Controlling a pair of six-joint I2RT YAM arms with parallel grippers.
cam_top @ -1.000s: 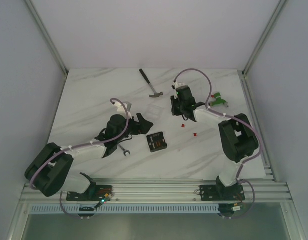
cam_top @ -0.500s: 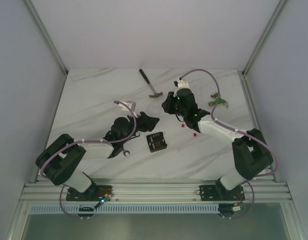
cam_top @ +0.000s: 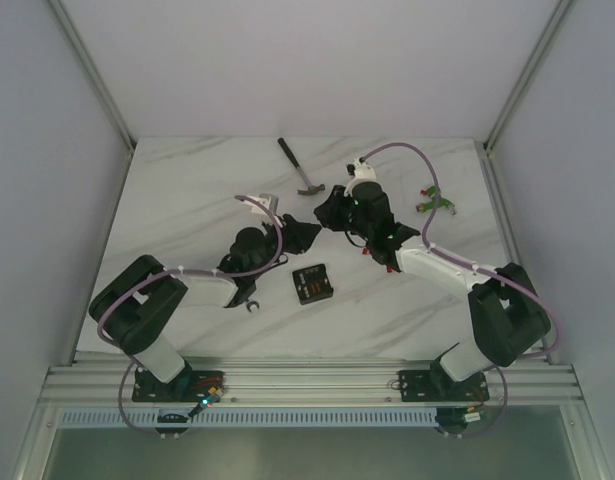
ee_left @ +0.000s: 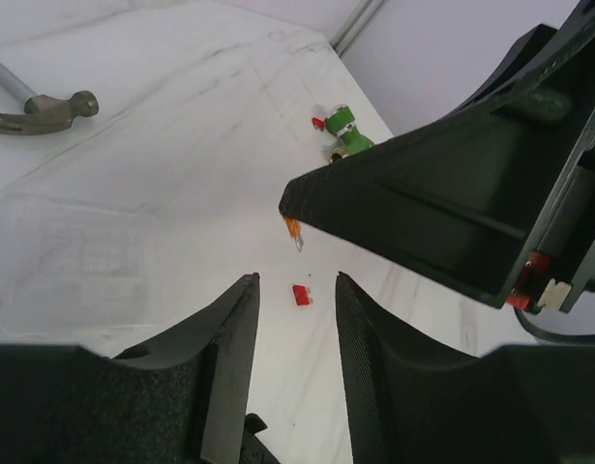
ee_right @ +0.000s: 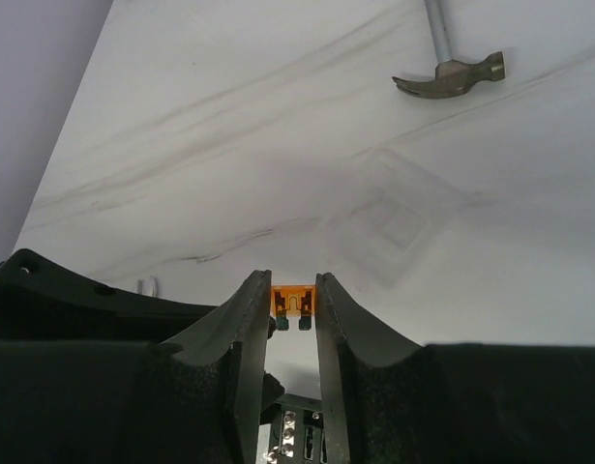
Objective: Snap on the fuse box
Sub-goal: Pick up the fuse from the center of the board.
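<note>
The fuse box [cam_top: 312, 283], small, square and black with fuses in its top, lies on the marble table [cam_top: 187, 200] in front of both grippers. My right gripper [cam_top: 325, 212] hangs behind it, shut on a small orange fuse [ee_right: 293, 302] pinched at the fingertips [ee_right: 260, 290]. My left gripper [cam_top: 305, 237] sits just left of it and points at it, open with nothing between the fingers [ee_left: 241, 300]. In the left wrist view, my left gripper [ee_left: 297, 290] faces the right gripper's black finger [ee_left: 423, 213], with the orange fuse [ee_left: 293, 232] at that finger's tip.
A hammer [cam_top: 299, 168] lies at the back. A clear plastic cover [ee_right: 394, 217] lies flat under the grippers. A green-and-red connector [cam_top: 434, 203] is at the right. Loose red fuses [cam_top: 387, 268] lie beside the right arm, one [ee_left: 301, 295] below my left fingers. A wrench [cam_top: 249, 303] lies front left.
My left gripper has reached right and back toward the right gripper, and its jaws have narrowed. The right gripper has moved left with the orange fuse.
</note>
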